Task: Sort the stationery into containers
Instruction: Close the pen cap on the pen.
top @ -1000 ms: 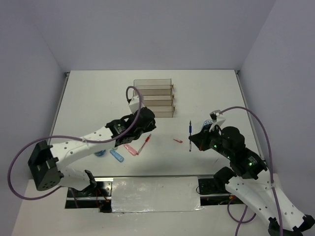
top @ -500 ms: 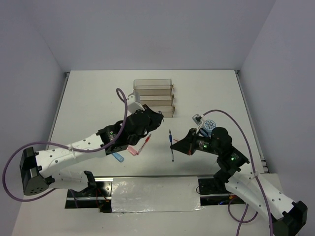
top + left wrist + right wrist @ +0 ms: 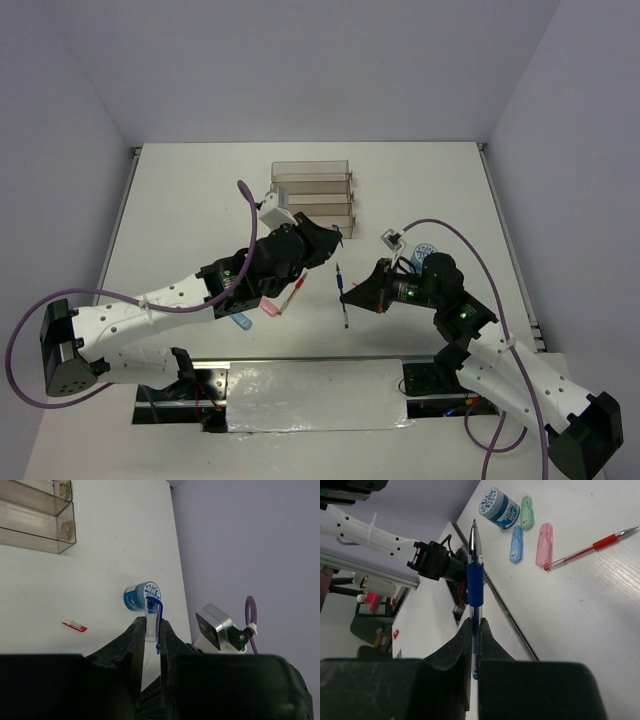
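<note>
My left gripper [image 3: 334, 238] is shut on a clear pen cap with a blue clip [image 3: 152, 614], held above the table just in front of the containers [image 3: 312, 198]. My right gripper [image 3: 354, 294] is shut on a blue pen [image 3: 342, 296], lifted off the table with its tip pointing away from the jaws [image 3: 474, 575]. The pen and the cap are close but apart. A red pen [image 3: 293, 295], a pink capsule [image 3: 268, 307] and a blue capsule [image 3: 241, 320] lie under the left arm. A blue patterned roll [image 3: 424, 253] stands behind the right arm.
The right wrist view shows another blue roll [image 3: 498, 507], a green capsule [image 3: 526, 512], a blue capsule [image 3: 516, 543], a pink capsule [image 3: 543, 544] and the red pen [image 3: 592, 547]. A small red cap [image 3: 75, 625] lies on the table. The metal front edge [image 3: 310, 385] runs between the bases.
The right gripper has carried the blue pen left toward the middle. The left gripper has moved right and up with the cap, so the two now sit near each other.
</note>
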Tool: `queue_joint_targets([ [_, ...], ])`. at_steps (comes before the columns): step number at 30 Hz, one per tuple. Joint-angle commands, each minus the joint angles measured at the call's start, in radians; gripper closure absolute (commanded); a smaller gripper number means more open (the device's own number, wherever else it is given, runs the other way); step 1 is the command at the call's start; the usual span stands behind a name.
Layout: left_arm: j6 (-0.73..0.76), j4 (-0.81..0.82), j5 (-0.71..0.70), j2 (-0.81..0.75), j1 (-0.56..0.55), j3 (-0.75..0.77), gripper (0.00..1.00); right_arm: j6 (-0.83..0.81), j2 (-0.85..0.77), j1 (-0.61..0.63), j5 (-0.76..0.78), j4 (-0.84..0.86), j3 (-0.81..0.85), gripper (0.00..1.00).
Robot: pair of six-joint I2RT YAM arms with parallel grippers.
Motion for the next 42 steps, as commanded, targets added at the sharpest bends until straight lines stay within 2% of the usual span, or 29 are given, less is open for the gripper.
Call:
queue_joint_targets([
  [1,0.028,0.05,-0.007,-0.008,-0.006,0.0,1.0,-0.035,0.003,0.009,-0.016,0.042,0.051,1.0],
  [17,0.055,0.023,0.007,0.001,-0.006,-0.012,1.0,-0.115,0.075,0.0,0.013,-0.006,0.152,1.0],
  [28,0.07,-0.012,-0.033,-0.017,-0.001,-0.012,1.0,-0.123,0.075,-0.02,0.003,-0.013,0.166,1.0],
  [42,0.071,-0.002,-0.016,-0.017,0.002,-0.015,1.0,-0.127,0.091,-0.043,0.029,-0.024,0.176,1.0],
])
